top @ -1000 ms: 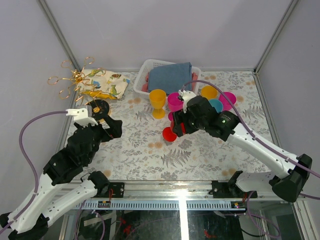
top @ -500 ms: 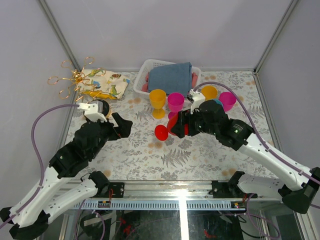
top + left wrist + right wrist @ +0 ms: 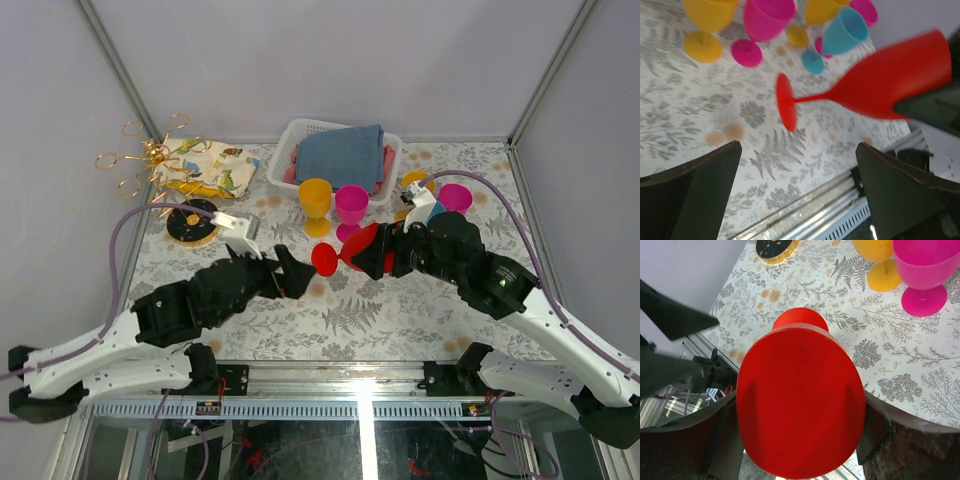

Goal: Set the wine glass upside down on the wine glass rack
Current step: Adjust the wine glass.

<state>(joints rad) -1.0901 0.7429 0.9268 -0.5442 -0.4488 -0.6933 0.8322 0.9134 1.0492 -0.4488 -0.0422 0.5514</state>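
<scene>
Red wine glass (image 3: 350, 255): carried in the air above the middle of the table (image 3: 300, 310), lying roughly level, its foot turned toward the table's left edge and its bowl toward the right.
Right gripper (image 3: 385, 255): clamped round the bowl of the glass, one finger on either side, as seen from the right wrist.
Left gripper (image 3: 285, 272): spread wide and empty, aimed at the foot of the glass from just beside it, without touching; in the left wrist view the stem and foot are seen beyond its two fingers.
Wine glass rack (image 3: 150, 155): stood near the far left corner of the table, its gold looped arms seen above a round dark base; no glass is hung on it.
Patterned cloth (image 3: 215, 170): laid just beside the rack, along the far edge.
Other goblets: a yellow goblet (image 3: 315, 200) and a magenta goblet (image 3: 351, 205) are stood upright behind the held glass; more coloured cups are partly hidden behind the right arm.
White plastic basket (image 3: 300, 135): set at the far edge, a blue cloth (image 3: 340, 152) folded inside.
Step in hand: a handover from the right arm to the left is judged to be under way, the rack being on the left arm's side.
Next move: the stem should be brought between the left fingers and gripped before the bowl is let go; the glass must then be turned bowl-down and its stem slid into a loop.
</scene>
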